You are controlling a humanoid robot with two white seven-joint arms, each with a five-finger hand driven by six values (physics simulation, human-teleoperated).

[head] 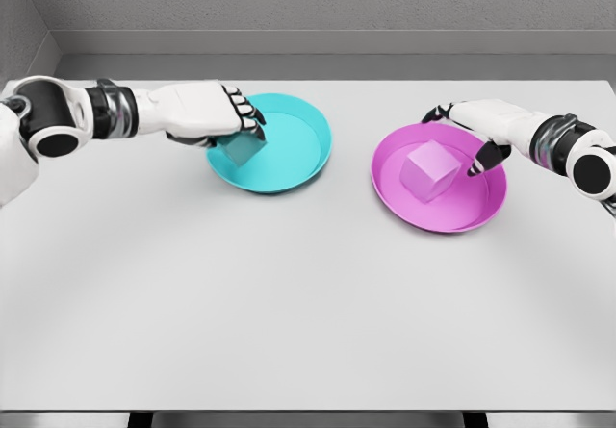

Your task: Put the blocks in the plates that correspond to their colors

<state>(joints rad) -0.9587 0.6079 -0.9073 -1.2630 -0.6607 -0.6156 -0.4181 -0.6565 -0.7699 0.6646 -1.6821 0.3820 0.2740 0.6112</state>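
A teal block (241, 148) hangs tilted over the left part of the cyan plate (303, 144), under the fingertips of my left hand (246, 126), whose curled fingers grip its top. A pink block (430, 170) rests inside the magenta plate (452, 218) at the right. My right hand (464, 143) hovers over that plate's far right rim with its fingers spread. One of its fingertips (474, 169) is just right of the pink block, apart from it.
Both plates stand side by side on the far half of a white table (289, 303). A grey wall runs behind the table's back edge.
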